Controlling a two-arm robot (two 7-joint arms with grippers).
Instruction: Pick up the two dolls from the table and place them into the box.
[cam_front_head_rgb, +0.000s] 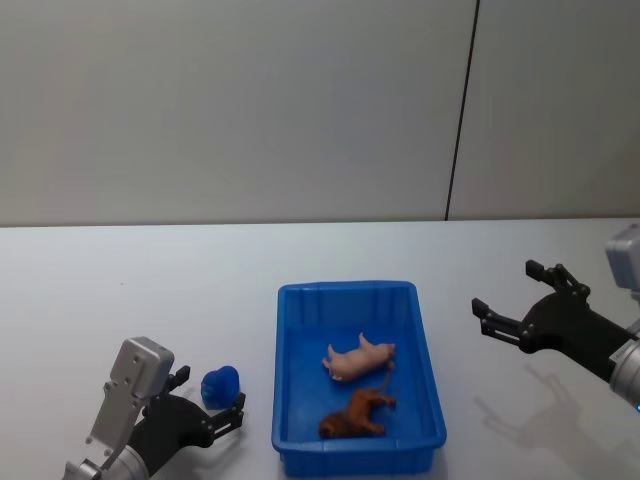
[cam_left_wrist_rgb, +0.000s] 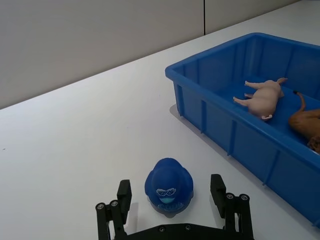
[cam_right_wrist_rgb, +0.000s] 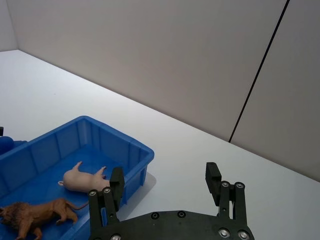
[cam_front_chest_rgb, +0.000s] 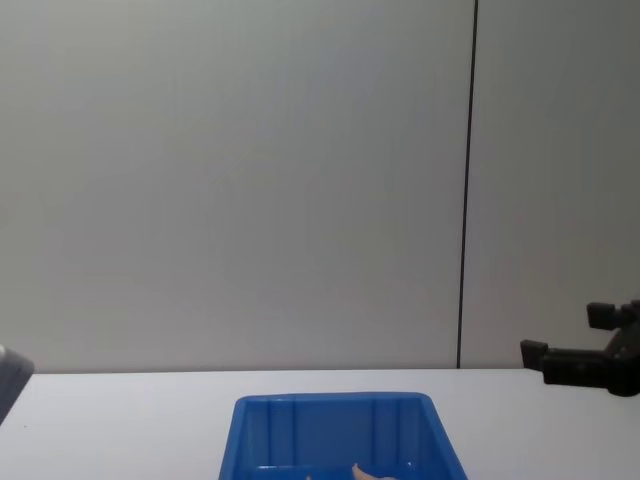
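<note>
My left hand (cam_front_head_rgb: 222, 399) sits low over the white counter (cam_front_head_rgb: 120, 300), just to the left of the blue box (cam_front_head_rgb: 432, 395), with its black fingers (cam_left_wrist_rgb: 219, 190) spread wide. Between them stands a small blue duck-shaped toy (cam_left_wrist_rgb: 169, 186) with a pale printed face; it rests on the counter and the fingers flank it on either side without touching it, a clear gap showing on each side in my left wrist view. The toy is near the box's left wall but apart from it.

Inside the box lie two dolls. The pale pink pig (cam_front_head_rgb: 359, 359) lies on its side near the middle of the floor, legs stretched out. The brown lion (cam_front_head_rgb: 352, 415) lies closer to me, near the front wall, just beside the pig but not clearly touching it; its thin tail curls up toward the pig.

My right hand (cam_front_head_rgb: 518, 303) hangs above the counter well to the right of the box, fingers parted wide and holding nothing. In the chest view it comes in from the right edge (cam_front_chest_rgb: 570, 345), raised above the box rim. Its shadow falls on the bare counter beneath it.
</note>
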